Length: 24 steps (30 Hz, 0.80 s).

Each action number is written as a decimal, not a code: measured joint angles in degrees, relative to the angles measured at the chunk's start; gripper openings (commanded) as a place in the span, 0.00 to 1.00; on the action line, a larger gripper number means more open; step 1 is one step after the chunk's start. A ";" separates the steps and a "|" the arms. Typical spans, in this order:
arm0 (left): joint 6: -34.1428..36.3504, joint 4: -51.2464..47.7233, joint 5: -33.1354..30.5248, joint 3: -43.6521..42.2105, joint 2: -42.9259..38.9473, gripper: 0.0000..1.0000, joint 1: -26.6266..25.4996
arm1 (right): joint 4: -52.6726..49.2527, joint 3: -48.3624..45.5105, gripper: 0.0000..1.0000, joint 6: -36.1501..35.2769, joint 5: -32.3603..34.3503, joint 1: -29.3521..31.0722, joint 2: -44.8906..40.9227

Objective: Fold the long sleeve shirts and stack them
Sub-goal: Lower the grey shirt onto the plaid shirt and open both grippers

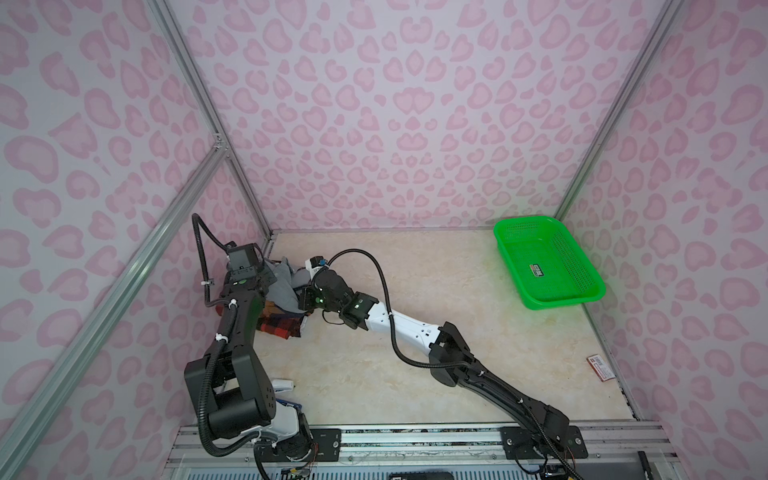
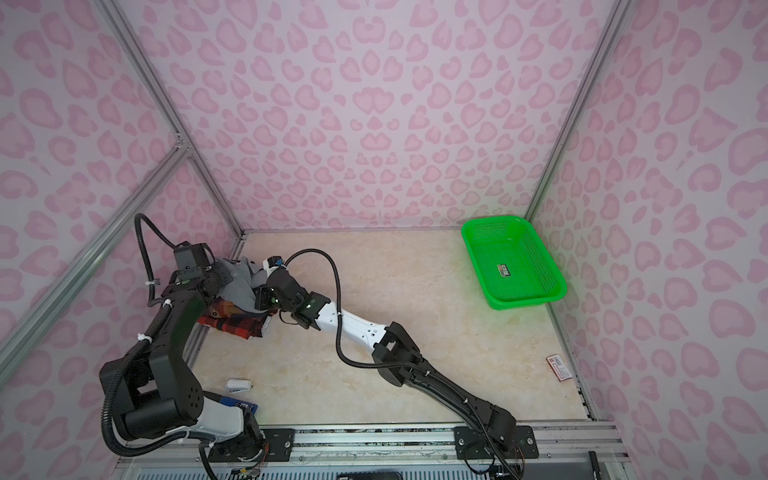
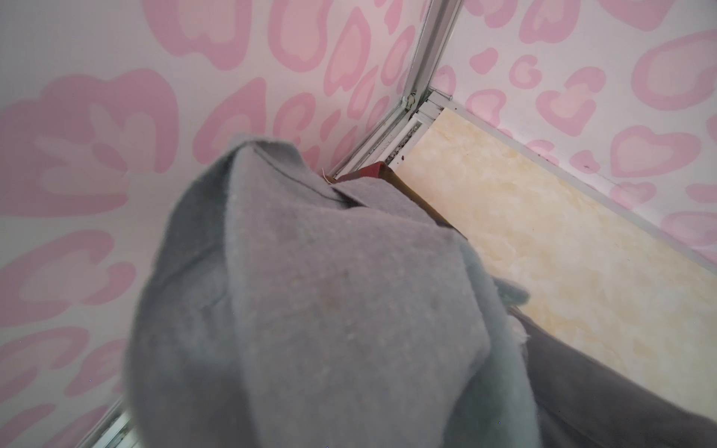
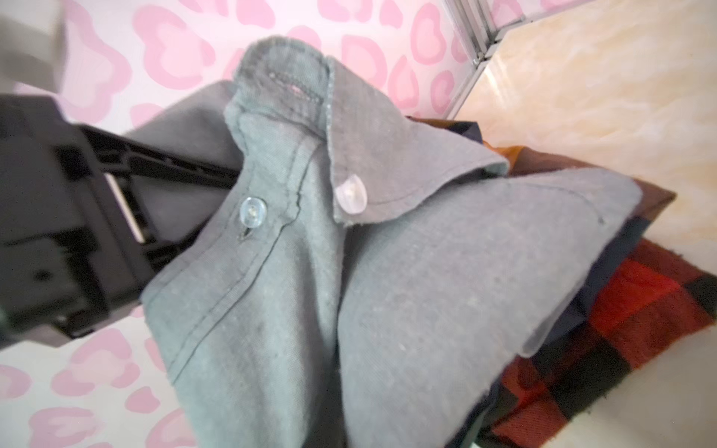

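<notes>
2 shirts far left: plaid shirt (image 1: 279,326) lies flat, seemingly folded; gray shirt (image 4: 388,271) bunched atop it, unfinished. Right gripper (image 2: 259,297) seems clenched on the gray; left gripper (image 2: 216,282), can't tell.

Left claw (image 4: 217,175) tips hidden inside gray shirt (image 4: 407,279); plaid shirt (image 4: 628,329) mostly buried beneath

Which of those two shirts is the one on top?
The plain gray shirt: it sits bunched up on the red-checked plaid shirt, which peeks out from underneath.

Gray shirt (image 4: 426,291) atop plaid shirt (image 4: 640,310)
</notes>
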 measured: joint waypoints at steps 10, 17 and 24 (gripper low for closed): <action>-6.71 -1.60 -4.46 0.63 -9.88 0.72 0.61 | -1.16 0.00 0.11 0.66 0.13 -0.07 1.79; -11.15 -7.04 -7.48 2.86 -16.44 0.78 0.17 | -1.57 -0.72 0.36 1.27 0.15 0.52 1.29; -10.08 -7.23 -6.25 1.27 -17.55 0.84 -2.80 | -1.49 -4.66 0.63 2.56 -0.72 0.46 -2.95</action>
